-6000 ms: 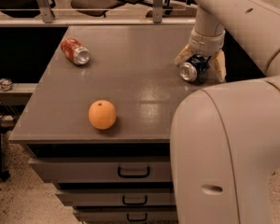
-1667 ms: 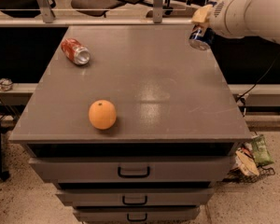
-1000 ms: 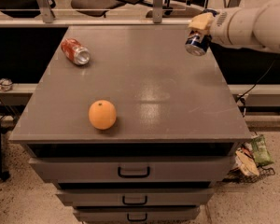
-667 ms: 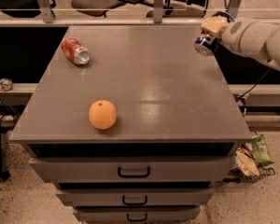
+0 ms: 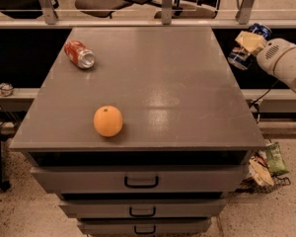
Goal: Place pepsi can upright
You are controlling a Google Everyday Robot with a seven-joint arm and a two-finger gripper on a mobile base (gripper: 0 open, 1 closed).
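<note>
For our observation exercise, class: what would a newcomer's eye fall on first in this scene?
Likely the gripper holding the pepsi can tilted in the air beyond the right edge of the table. Then the orange near the front left, and the red can lying on its side at back left.

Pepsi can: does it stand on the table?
No, the gripper holds the pepsi can tilted in the air, out past the edge of the table.
</note>
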